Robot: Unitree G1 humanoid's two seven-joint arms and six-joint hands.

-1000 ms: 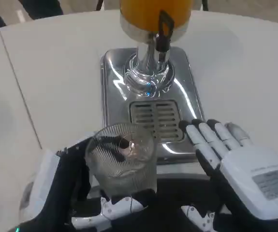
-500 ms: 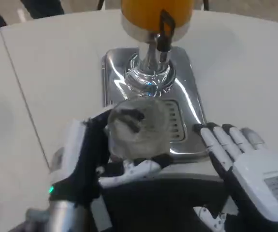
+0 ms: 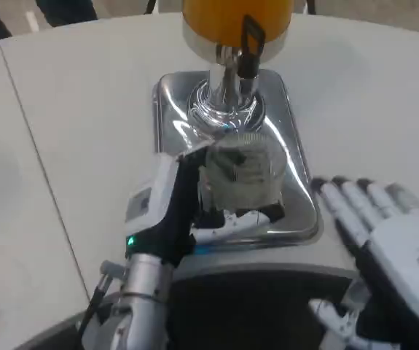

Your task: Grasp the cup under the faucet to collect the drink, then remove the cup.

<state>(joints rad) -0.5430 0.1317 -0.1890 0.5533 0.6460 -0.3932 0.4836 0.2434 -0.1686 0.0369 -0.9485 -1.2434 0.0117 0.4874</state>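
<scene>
Head view: the left hand (image 3: 183,208) gripped the clear ribbed cup (image 3: 242,175) around its side, holding it over the chrome drip tray (image 3: 296,211), just below the faucet (image 3: 247,51) of the orange drink dispenser (image 3: 235,18). The right hand (image 3: 395,244) hovered open beside the tray, fingers spread. The cup appeared light, rigid, slippery and breakable; a mid-wall hold seemed soundest.

Clear ribbed cup (image 3: 242,175), shiny chrome tray (image 3: 296,189), orange tank (image 3: 235,16).
</scene>
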